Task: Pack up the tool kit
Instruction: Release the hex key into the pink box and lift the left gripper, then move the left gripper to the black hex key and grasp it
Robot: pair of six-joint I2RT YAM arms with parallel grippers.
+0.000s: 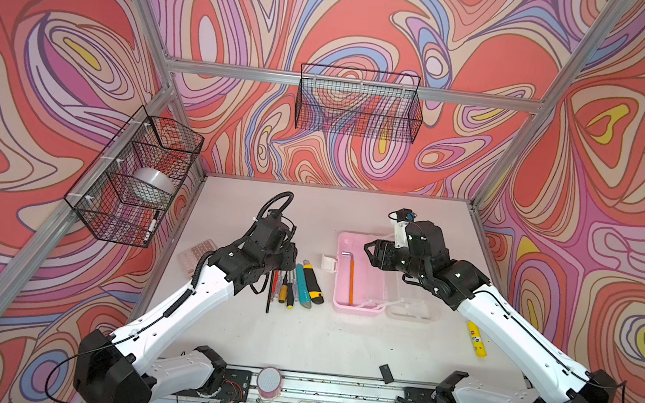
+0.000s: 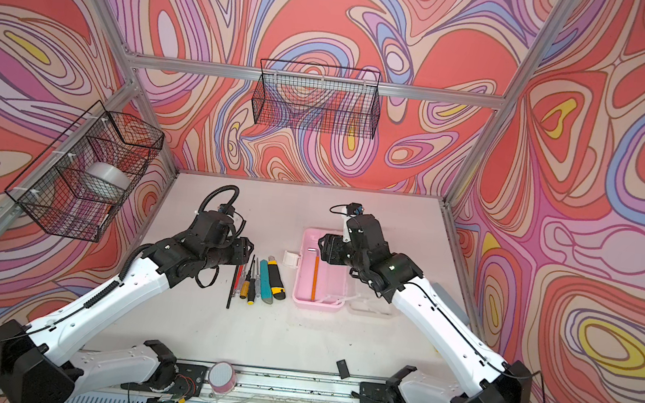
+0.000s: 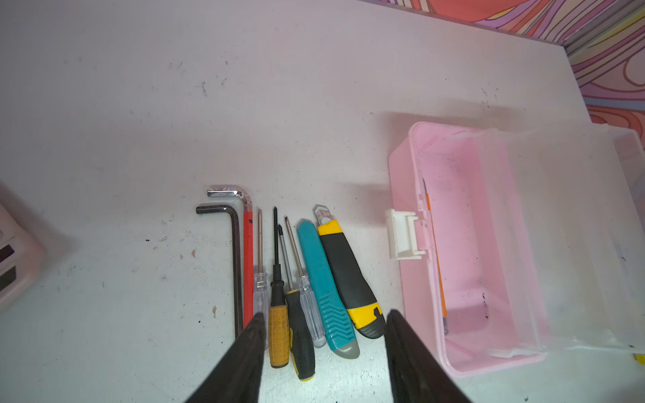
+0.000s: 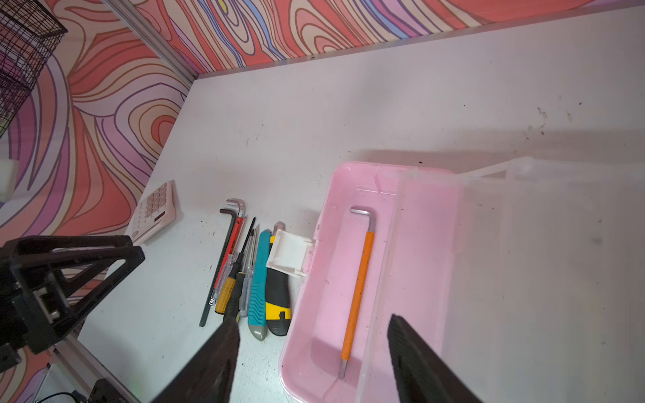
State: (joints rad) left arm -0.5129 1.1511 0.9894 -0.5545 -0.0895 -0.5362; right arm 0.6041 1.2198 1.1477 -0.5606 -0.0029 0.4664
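Note:
The pink box (image 1: 339, 279) (image 4: 324, 216) stands open, its clear lid (image 1: 410, 303) laid flat on the far side from the tools. An orange-sleeved hex key (image 4: 359, 286) (image 1: 350, 280) lies inside. Beside the box's white latch (image 3: 401, 233) is a row of tools: a black hex key (image 3: 236, 265), a red hex key (image 3: 248, 265), several screwdrivers (image 3: 278, 324), a teal knife (image 3: 321, 275) and a yellow-black knife (image 3: 345, 272). My left gripper (image 3: 323, 315) (image 1: 294, 261) hangs open over the handle ends, holding nothing. My right gripper (image 4: 313, 321) (image 1: 369, 253) is open and empty above the box.
A calculator (image 1: 196, 256) lies partly under the left arm. A yellow glue stick (image 1: 476, 339) is near the right arm. Wire baskets hang on the back wall (image 1: 359, 103) and left wall (image 1: 133, 177). A tape roll (image 1: 269, 380) and a small black piece (image 1: 386, 373) sit at the front edge.

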